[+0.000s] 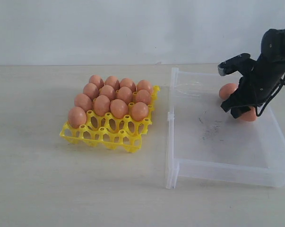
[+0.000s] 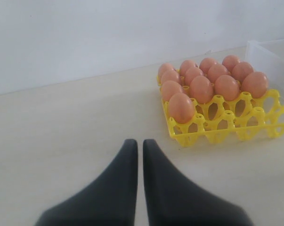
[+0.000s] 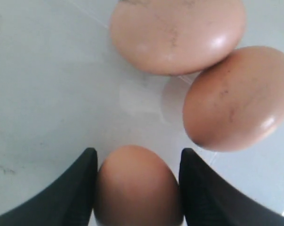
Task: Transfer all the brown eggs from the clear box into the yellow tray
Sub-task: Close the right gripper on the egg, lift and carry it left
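The yellow tray (image 1: 109, 137) holds several brown eggs (image 1: 113, 97); the cups at its near edge stand bare. In the far right part of the clear box (image 1: 213, 165), my right gripper (image 1: 241, 109) reaches down among three eggs. The right wrist view shows its black fingers (image 3: 80, 188) pressed against both sides of one brown egg (image 3: 137, 186) on the box floor, with two more eggs (image 3: 177, 33) (image 3: 238, 96) lying just beyond. My left gripper (image 2: 138, 143) hangs shut and empty over the bare table, short of the tray (image 2: 226, 129).
The box stands right of the tray with a narrow gap between them. Its low walls (image 1: 170, 118) rise round the floor, which has dark smudges (image 1: 211, 130). A pale wall runs behind the table.
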### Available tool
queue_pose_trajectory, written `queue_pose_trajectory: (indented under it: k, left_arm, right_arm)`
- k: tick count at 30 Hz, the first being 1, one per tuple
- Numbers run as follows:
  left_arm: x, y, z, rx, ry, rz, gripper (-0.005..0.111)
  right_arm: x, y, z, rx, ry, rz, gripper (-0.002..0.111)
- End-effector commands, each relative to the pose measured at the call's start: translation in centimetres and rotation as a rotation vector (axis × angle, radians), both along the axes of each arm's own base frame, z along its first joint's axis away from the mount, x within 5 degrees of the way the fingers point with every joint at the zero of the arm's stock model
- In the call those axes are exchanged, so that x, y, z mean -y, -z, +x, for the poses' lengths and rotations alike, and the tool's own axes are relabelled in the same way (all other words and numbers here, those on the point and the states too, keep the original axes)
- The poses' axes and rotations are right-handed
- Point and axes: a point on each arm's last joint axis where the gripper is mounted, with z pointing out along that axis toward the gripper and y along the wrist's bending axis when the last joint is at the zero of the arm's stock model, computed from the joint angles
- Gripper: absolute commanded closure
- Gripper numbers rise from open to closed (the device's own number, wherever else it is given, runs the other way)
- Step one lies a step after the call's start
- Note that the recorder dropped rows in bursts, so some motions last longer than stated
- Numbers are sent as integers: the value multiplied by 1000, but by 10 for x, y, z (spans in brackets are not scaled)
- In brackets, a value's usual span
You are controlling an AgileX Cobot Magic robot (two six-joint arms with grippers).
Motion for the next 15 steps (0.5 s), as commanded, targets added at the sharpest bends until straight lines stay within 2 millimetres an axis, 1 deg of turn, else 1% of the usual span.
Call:
queue_pose_trajectory:
  k: [1,2,9,12,15]
  left_arm:
    - [0,1,0,1,6,2,103]
    - [0,1,0,1,6,2,103]
    - [0,1,0,1,6,2,103]
    - [0,1,0,1,6,2,103]
    - [0,1,0,1,6,2,103]
  right_arm:
    - [-4,-23,3,91,90,82,109]
    - [-6,-32,2,132,96,119,109]
    - [-16,-58,-14,337,92,305,109]
    - [-17,-64,-25,418,116,361,109]
    - [-20,-66,-34,444,101,417,109]
